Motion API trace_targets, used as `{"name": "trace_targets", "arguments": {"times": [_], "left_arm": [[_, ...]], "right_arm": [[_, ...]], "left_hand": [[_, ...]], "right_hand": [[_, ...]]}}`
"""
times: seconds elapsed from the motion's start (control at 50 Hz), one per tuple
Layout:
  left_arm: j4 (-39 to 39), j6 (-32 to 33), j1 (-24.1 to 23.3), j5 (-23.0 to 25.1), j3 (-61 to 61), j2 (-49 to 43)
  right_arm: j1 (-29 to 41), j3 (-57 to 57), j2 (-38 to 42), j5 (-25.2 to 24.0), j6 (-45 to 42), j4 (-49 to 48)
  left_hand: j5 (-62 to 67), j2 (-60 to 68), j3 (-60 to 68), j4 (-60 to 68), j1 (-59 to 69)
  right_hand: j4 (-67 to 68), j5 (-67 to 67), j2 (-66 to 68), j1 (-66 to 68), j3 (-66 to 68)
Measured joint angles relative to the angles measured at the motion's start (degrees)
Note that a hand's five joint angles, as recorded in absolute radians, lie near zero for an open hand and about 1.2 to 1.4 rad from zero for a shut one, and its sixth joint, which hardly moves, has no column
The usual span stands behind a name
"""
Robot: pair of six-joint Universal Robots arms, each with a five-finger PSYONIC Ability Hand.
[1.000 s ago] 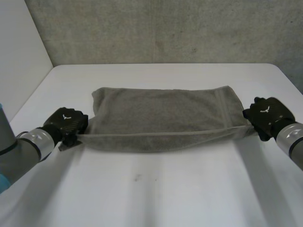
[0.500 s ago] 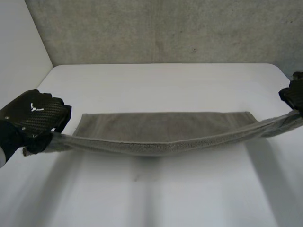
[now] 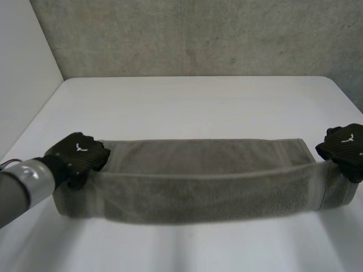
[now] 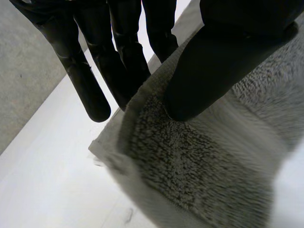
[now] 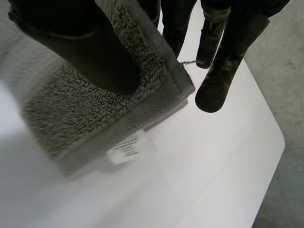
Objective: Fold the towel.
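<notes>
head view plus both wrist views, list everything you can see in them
towel: 1, grey, stretched across the near part of the table, one end at each hand
label: 1, white, on the towel corner by the right hand
table: 1, white, under the towel
wall: 1, grey concrete, behind the table
panel: 1, white, along the table's left side
left arm: 1, grey, coming in from the near left
left hand: 1, black, thumb and fingers pinching the towel's left end corner
right hand: 1, black, thumb and fingers pinching the towel's right end corner
</notes>
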Motion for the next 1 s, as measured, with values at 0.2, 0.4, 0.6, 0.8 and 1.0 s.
{"name": "trace_targets", "arguments": {"times": [0.2,0.4,0.6,0.8,1.0], "left_arm": [[5.6,-0.3,-4.5,-6.5,13.7,-18.5],[9.0,-2.4,-7.8,-11.3,29.1,-31.6],[8.6,-3.7,-9.2,-13.6,38.5,-37.2],[9.4,-7.1,-11.1,-14.1,40.2,-37.0],[9.6,-11.1,-12.3,-14.8,34.1,-29.8]], "right_arm": [[4.4,-7.8,13.7,5.2,3.5,-8.4],[9.2,-18.0,26.0,10.0,4.8,-17.1],[11.8,-26.2,32.8,12.2,4.7,-21.0],[12.5,-31.3,34.2,15.9,6.8,-22.2],[12.0,-25.9,22.7,13.9,18.7,-22.4]], "left_hand": [[0.2,0.0,0.0,0.0,0.1],[0.2,0.0,0.0,0.0,0.2],[0.2,0.0,0.0,0.0,0.3],[-56.3,-58.6,-58.5,-58.7,-57.2],[-57.0,-60.0,-60.1,-60.3,-58.7]], "right_hand": [[0.0,0.0,0.0,0.0,0.0],[0.0,0.0,0.0,0.0,0.0],[-3.3,-3.9,-2.4,-3.3,32.5],[-62.1,-64.0,-61.9,-63.4,-2.0],[-62.1,-64.0,-61.9,-63.7,-2.0]]}}
